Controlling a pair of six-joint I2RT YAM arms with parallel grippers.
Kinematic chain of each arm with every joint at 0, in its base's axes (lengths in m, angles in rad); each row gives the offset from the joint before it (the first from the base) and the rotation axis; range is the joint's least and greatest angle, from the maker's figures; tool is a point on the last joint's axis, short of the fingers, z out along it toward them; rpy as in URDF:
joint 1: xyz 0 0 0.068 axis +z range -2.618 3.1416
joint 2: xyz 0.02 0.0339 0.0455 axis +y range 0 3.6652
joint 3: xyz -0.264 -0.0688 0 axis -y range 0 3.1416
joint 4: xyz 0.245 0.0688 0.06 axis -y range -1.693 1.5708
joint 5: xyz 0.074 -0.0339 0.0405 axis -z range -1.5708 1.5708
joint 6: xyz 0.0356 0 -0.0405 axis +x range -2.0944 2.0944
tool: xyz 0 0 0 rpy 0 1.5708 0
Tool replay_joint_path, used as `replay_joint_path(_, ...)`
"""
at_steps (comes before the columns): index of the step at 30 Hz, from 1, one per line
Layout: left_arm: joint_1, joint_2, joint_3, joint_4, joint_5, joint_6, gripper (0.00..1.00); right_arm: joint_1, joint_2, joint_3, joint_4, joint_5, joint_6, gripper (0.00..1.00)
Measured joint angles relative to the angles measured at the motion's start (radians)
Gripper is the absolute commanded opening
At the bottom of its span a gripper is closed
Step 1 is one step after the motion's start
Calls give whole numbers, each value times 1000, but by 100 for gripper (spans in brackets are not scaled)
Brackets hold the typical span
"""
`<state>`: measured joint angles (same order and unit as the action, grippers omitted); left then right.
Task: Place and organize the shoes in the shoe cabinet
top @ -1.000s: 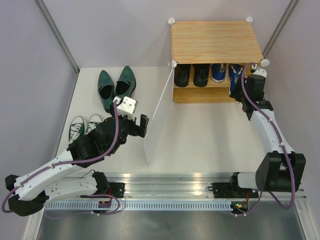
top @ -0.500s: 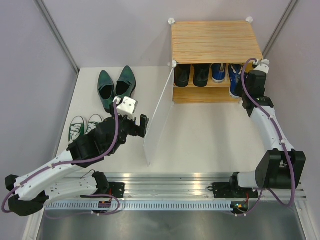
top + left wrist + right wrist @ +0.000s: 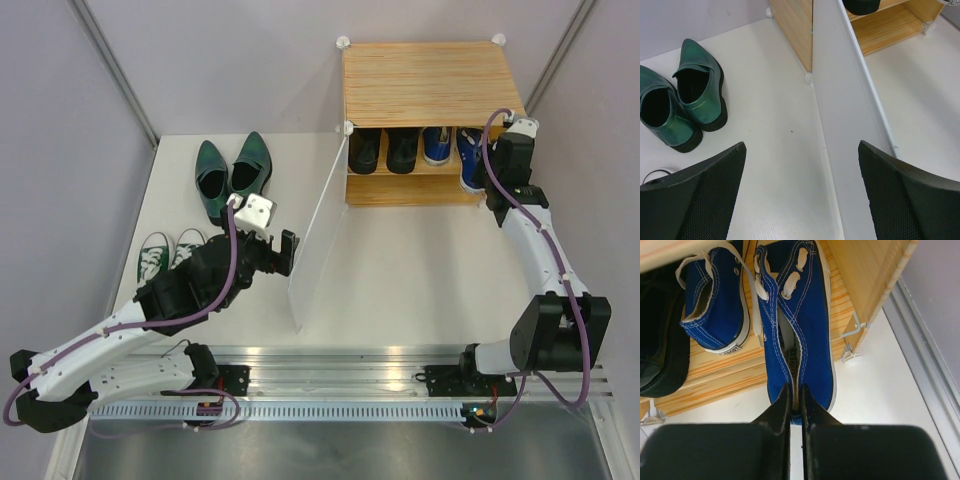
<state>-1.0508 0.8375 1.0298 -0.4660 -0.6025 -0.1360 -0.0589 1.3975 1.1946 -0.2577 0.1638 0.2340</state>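
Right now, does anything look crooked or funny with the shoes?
Yes. One blue sneaker pokes its heel out past the front of the cabinet shelf, pinched in the right arm's jaws. Its partner sits farther in, so the pair isn't lined up.

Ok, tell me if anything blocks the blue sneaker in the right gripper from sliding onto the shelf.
Nothing visible does. The right gripper pinches the blue sneaker at its heel; it sits in the gap between its mate and the cabinet side wall. The back of the shelf is hidden.
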Motion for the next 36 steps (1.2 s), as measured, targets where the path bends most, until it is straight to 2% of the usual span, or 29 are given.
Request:
replay_joint_path(13, 0, 0, 0, 0, 3, 0, 95, 0, 45, 76, 5, -9, -92, 1)
replay_joint_path(36, 0, 20, 0, 0, 0, 0, 95, 0, 106, -11, 287, -38, -127, 1)
